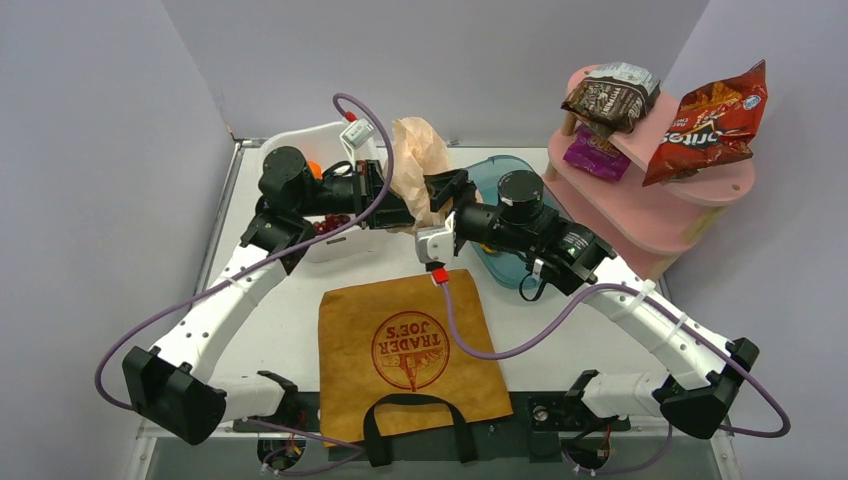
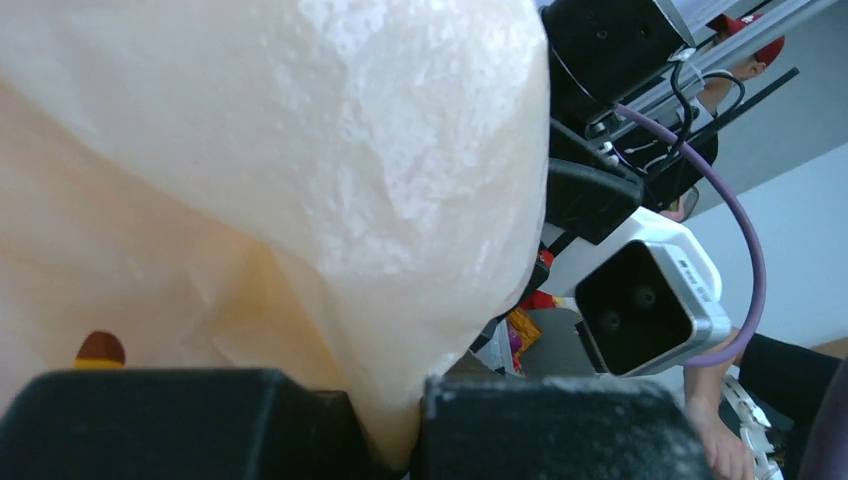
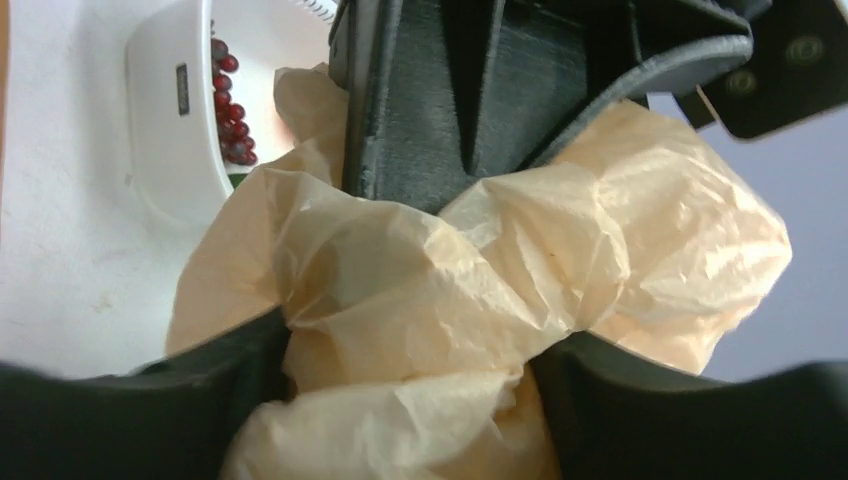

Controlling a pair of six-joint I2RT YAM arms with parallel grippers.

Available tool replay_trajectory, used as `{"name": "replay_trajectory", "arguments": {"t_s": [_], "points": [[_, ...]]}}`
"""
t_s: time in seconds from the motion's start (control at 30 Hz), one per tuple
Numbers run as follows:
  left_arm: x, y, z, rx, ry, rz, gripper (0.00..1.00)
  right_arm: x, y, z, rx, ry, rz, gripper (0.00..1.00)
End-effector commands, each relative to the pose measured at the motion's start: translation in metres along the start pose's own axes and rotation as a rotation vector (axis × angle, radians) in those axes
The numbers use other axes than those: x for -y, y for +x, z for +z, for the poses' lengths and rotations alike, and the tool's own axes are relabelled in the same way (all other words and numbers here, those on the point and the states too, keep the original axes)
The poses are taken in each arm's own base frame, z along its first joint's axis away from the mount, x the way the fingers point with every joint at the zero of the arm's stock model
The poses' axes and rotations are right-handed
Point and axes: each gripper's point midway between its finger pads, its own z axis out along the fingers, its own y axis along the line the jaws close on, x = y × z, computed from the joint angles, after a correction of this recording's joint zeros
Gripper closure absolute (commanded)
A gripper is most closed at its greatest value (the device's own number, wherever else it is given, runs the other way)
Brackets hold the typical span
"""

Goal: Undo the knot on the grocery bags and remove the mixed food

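Peach plastic bag (image 3: 430, 290) crowds both wrist cameras, held up at the back of the worktop (image 1: 290, 320): left fingers (image 2: 180, 425) clenched on it, right fingers (image 3: 690, 420) bunching it too. Pull apart too hard and that thin film may tear, or the knot cinches tighter.

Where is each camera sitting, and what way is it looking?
Top external: above and behind, looking down at the table, both arms showing.
Left wrist: on the left arm, facing the peach plastic bag, left tool pinching it.
Right wrist: on the right arm, facing the same bag, right tool straddling it.
Shared: both wrist views show the bag; the right one also shows the left tool.
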Motion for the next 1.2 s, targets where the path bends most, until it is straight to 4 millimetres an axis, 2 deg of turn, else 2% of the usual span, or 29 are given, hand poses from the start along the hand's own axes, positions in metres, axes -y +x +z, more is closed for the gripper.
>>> {"name": "replay_trajectory", "arguments": {"t_s": [0.0, 0.03, 0.07, 0.1, 0.13, 0.17, 0.2, 0.23, 0.27, 0.33, 0.37, 0.4, 0.43, 0.47, 0.53, 0.57, 0.6, 0.63, 0.67, 0.7, 0.73, 0.77, 0.8, 0.83, 0.87, 0.9, 0.93, 1.03, 1.17], "points": [[0.060, 0.010, -0.001, -0.104, 0.172, 0.107, 1.00, 0.013, 0.014, -0.005, -0.055, 0.078, 0.022, 0.56], [0.058, 0.007, -0.002, -0.093, 0.162, 0.123, 0.83, 0.017, 0.013, -0.006, -0.051, 0.088, 0.037, 0.76], [0.058, 0.001, -0.004, -0.071, 0.147, 0.147, 0.72, 0.019, 0.014, -0.010, -0.054, 0.101, 0.077, 0.85], [0.046, -0.004, -0.009, -0.052, 0.095, 0.169, 0.63, 0.022, 0.013, -0.014, -0.046, 0.113, 0.096, 0.98], [0.045, -0.013, -0.014, -0.015, 0.056, 0.203, 0.61, 0.022, 0.017, -0.017, -0.049, 0.124, 0.154, 1.00], [0.024, -0.021, -0.026, 0.013, -0.038, 0.213, 0.59, 0.025, 0.016, -0.023, -0.048, 0.139, 0.184, 1.00], [0.020, -0.032, -0.035, 0.065, -0.104, 0.249, 0.57, 0.025, 0.022, -0.028, -0.058, 0.153, 0.251, 1.00], [0.001, -0.039, -0.053, 0.091, -0.201, 0.294, 0.50, 0.028, 0.028, -0.036, -0.071, 0.175, 0.288, 1.00], [-0.002, -0.047, -0.065, 0.134, -0.273, 0.348, 0.47, 0.025, 0.032, -0.039, -0.079, 0.185, 0.359, 1.00], [-0.028, -0.043, -0.094, 0.132, -0.466, 0.456, 0.39, 0.022, 0.045, -0.049, -0.110, 0.218, 0.481, 1.00], [-0.040, -0.039, -0.104, 0.088, -0.522, 0.588, 0.37, 0.025, 0.053, -0.057, -0.129, 0.243, 0.519, 1.00], [-0.047, -0.026, -0.113, 0.041, -0.575, 0.622, 0.37, 0.019, 0.057, -0.059, -0.136, 0.250, 0.596, 1.00], [-0.056, -0.015, -0.116, -0.039, -0.589, 0.740, 0.38, 0.019, 0.065, -0.066, -0.151, 0.274, 0.655, 1.00], [-0.061, 0.002, -0.121, -0.101, -0.608, 0.747, 0.38, 0.013, 0.070, -0.068, -0.164, 0.273, 0.684, 1.00], [-0.062, 0.048, -0.108, -0.303, -0.509, 0.904, 0.39, 0.007, 0.081, -0.075, -0.195, 0.294, 0.749, 1.00], [-0.069, 0.066, -0.108, -0.358, -0.521, 0.918, 0.39, 0.005, 0.088, -0.080, -0.211, 0.311, 0.789, 1.00], [-0.064, 0.092, -0.094, -0.431, -0.440, 0.953, 0.38, 0.001, 0.093, -0.081, -0.223, 0.311, 0.811, 1.00], [-0.072, 0.111, -0.094, -0.484, -0.443, 0.954, 0.38, -0.001, 0.098, -0.084, -0.237, 0.321, 0.840, 1.00], [-0.064, 0.137, -0.081, -0.544, -0.351, 0.984, 0.38, -0.004, 0.102, -0.085, -0.247, 0.318, 0.854, 1.00], [-0.074, 0.155, -0.081, -0.604, -0.352, 0.982, 0.38, -0.006, 0.107, -0.087, -0.263, 0.323, 0.868, 1.00], [-0.068, 0.176, -0.071, -0.653, -0.278, 1.013, 0.38, -0.008, 0.109, -0.087, -0.272, 0.321, 0.876, 1.00], [-0.081, 0.194, -0.073, -0.713, -0.272, 1.001, 0.38, -0.010, 0.113, -0.089, -0.284, 0.324, 0.884, 1.00], [-0.080, 0.208, -0.067, -0.742, -0.228, 1.031, 0.38, -0.012, 0.116, -0.090, -0.294, 0.324, 0.891, 1.00], [-0.096, 0.221, -0.068, -0.789, -0.248, 1.040, 0.38, -0.013, 0.117, -0.091, -0.300, 0.325, 0.899, 1.00], [-0.102, 0.244, -0.067, -0.845, -0.219, 1.055, 0.38, -0.014, 0.119, -0.092, -0.306, 0.326, 0.907, 1.00], [-0.109, 0.246, -0.061, -0.847, -0.242, 1.088, 0.38, -0.017, 0.121, -0.092, -0.315, 0.324, 0.914, 1.00], [-0.113, 0.264, -0.062, -0.884, -0.213, 1.093, 0.38, -0.017, 0.122, -0.094, -0.319, 0.329, 0.923, 1.00], [-0.116, 0.290, -0.053, -0.913, -0.141, 1.077, 0.38, -0.022, 0.124, -0.096, -0.330, 0.336, 0.948, 1.00], [-0.122, 0.320, -0.055, -0.961, -0.063, 1.003, 0.38, -0.028, 0.127, -0.100, -0.345, 0.347, 0.953, 1.00]]}}
